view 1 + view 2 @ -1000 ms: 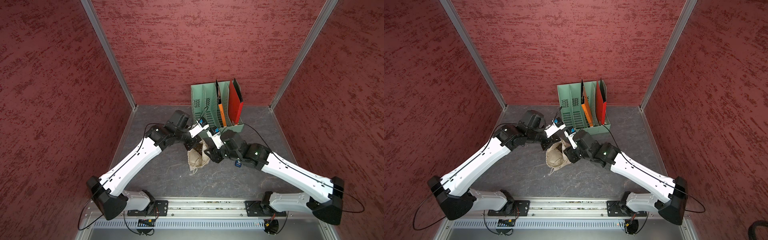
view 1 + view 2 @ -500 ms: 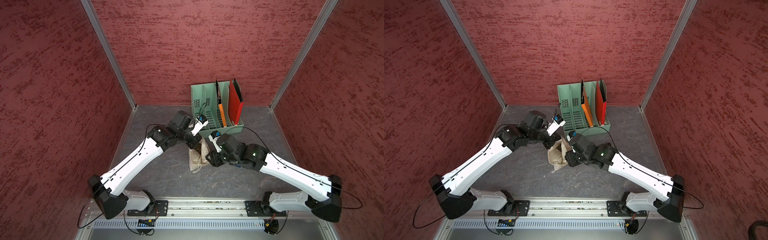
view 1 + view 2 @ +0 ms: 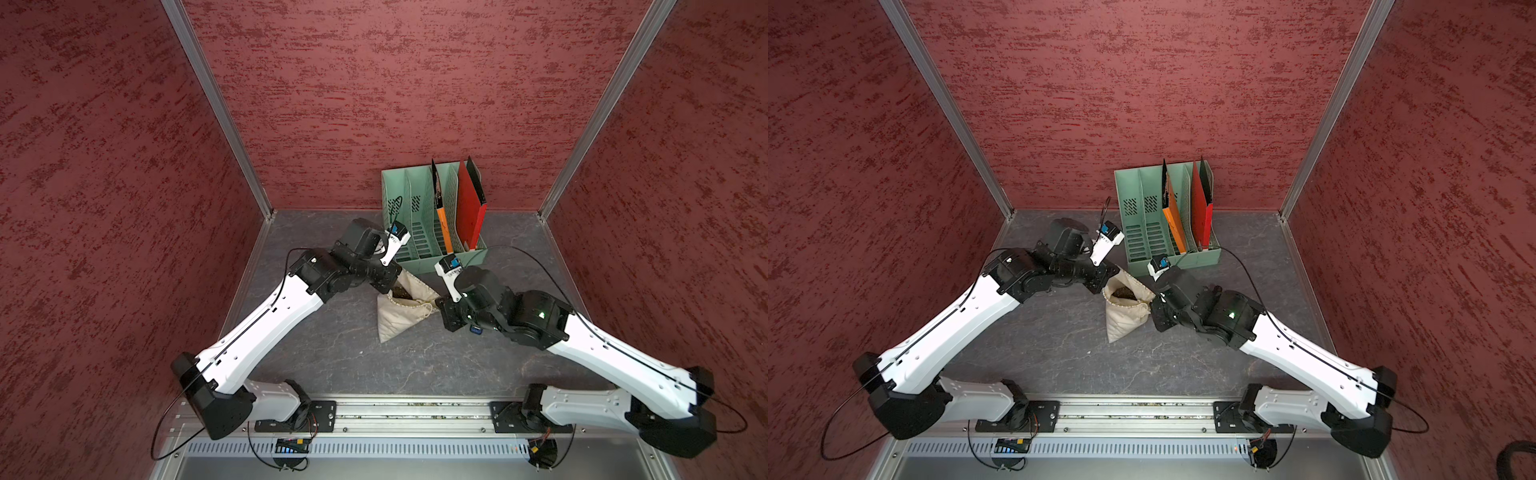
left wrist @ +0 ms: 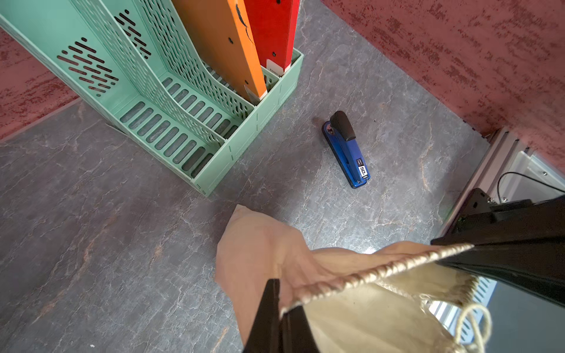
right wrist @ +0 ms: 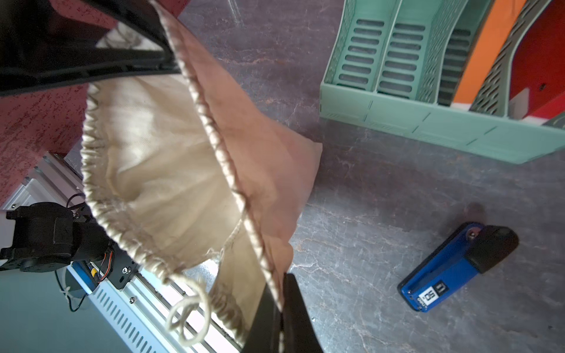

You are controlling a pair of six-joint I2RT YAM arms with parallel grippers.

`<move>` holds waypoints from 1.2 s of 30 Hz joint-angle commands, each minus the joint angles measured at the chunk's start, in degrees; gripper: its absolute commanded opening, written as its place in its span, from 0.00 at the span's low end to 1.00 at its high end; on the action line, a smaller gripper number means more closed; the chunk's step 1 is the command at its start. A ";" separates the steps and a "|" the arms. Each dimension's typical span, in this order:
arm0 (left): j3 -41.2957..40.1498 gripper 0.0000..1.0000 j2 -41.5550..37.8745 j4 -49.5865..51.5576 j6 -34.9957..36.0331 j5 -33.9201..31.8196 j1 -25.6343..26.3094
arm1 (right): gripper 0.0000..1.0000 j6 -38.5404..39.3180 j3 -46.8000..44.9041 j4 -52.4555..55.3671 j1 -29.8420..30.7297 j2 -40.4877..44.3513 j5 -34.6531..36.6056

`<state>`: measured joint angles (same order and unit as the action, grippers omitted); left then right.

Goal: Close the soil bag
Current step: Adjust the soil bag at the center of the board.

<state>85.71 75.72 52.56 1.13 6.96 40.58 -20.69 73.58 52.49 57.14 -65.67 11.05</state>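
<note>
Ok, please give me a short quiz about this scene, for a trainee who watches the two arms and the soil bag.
1. True or false: the mouth of the soil bag is already pulled shut.
2. What do the left end effector and the right end effector grip? A) the bag's rim B) a pen C) nothing at all
3. What colour is the stapler that lies on the table?

Key
1. False: dark soil shows in the open mouth.
2. A, one on each side of the rim.
3. Blue, with a black top.
</note>
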 commanded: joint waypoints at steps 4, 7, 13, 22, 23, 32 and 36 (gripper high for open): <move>0.41 0.00 -4.23 -0.10 -7.40 -1.30 1.93 | 0.00 9.25 3.90 4.28 -2.11 1.28 1.65; 0.42 0.00 -5.31 1.07 -10.22 -2.30 3.67 | 0.00 11.70 6.27 5.27 -2.86 1.46 0.72; 1.20 0.00 -7.37 2.37 -15.14 -8.03 7.61 | 0.00 16.15 10.08 7.05 -3.77 0.37 -2.52; -5.55 0.00 -9.92 -1.46 -20.46 -11.68 10.95 | 0.00 17.69 4.89 2.31 -5.00 3.42 -6.48; -6.03 0.00 -10.16 -1.85 -21.27 -12.01 11.17 | 0.00 17.49 4.17 1.62 -5.10 3.56 -6.87; -6.32 0.00 -10.41 -1.33 -21.43 -13.40 11.20 | 0.00 17.17 -0.93 -3.67 -5.49 4.23 -11.13; -6.26 0.14 -10.70 -1.68 -17.47 -13.32 10.84 | 0.00 17.26 -0.59 -5.00 -5.47 3.48 -12.73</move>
<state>79.22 66.70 53.84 -18.87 -5.17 51.70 -3.97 72.66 51.55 52.23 -62.63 0.97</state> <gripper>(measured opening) 0.122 0.054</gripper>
